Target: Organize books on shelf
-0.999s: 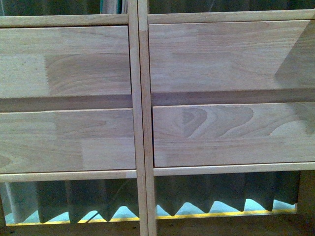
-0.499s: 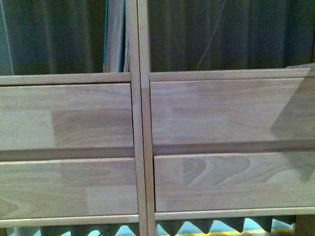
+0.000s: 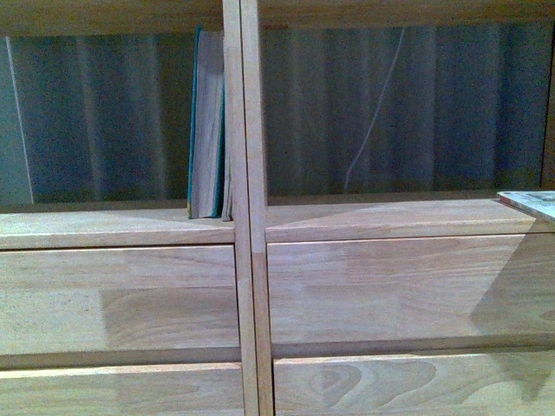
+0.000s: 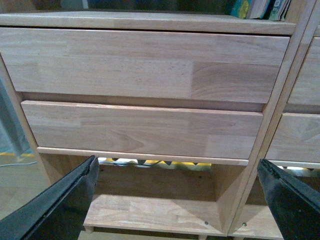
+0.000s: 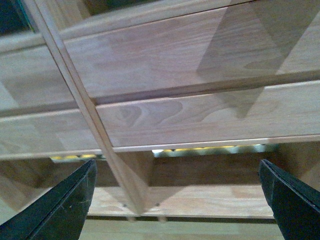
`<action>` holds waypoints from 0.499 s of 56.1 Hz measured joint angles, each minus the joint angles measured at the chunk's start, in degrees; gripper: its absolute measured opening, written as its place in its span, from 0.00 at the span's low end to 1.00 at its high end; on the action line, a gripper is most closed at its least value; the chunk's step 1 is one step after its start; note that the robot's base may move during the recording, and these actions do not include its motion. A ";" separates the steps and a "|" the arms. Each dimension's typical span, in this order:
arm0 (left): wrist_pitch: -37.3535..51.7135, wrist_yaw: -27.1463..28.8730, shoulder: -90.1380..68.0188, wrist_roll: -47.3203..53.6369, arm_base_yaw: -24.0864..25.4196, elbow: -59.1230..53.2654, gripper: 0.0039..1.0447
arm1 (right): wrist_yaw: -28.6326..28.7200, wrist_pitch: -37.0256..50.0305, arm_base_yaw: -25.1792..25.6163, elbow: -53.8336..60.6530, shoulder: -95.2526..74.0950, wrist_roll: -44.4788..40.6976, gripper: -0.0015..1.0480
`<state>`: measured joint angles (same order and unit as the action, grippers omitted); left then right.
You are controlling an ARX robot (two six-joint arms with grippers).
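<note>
Against the shelf post (image 3: 245,130), upright teal book (image 3: 206,130)

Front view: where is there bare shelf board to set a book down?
Left board: bare up to the teal book standing against the centre post. Right board: bare until a flat-lying book at far right. Tightest beside the post.

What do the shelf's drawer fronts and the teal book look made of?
Drawer fronts: light natural wood, apparently jointed from blocks, matte finish; grain swirls and stepped colour patches show. Teal book: yellowed paper page block between thin teal covers; the cover material is too blurred to tell.
</note>
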<state>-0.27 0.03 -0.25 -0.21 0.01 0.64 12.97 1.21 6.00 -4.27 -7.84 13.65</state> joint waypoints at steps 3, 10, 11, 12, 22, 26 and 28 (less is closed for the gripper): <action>0.00 0.00 0.00 -0.02 0.00 0.00 0.94 | 3.10 4.04 2.25 -2.78 -4.70 4.94 0.93; 0.00 -0.02 0.00 -0.02 0.00 0.00 0.94 | 9.29 14.88 4.96 -12.37 -19.41 17.73 0.93; 0.00 -0.02 0.00 -0.02 0.00 0.00 0.94 | 10.34 16.57 4.96 -14.01 -22.10 20.02 0.93; 0.00 -0.02 0.00 -0.02 0.00 0.00 0.94 | 11.30 18.25 5.01 -15.63 -24.85 22.27 0.93; 0.00 -0.02 0.00 -0.02 0.00 0.00 0.94 | 10.99 32.68 5.33 -32.20 -55.12 47.28 0.93; 0.00 -0.02 0.00 -0.02 0.00 0.00 0.94 | 8.81 34.27 5.97 -35.80 -62.40 52.70 0.93; 0.00 -0.02 0.00 -0.02 0.00 0.00 0.94 | 7.72 34.71 6.29 -37.07 -64.96 54.95 0.93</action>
<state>-0.27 0.01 -0.25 -0.23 0.01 0.64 20.69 35.92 12.29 -41.34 -72.79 68.60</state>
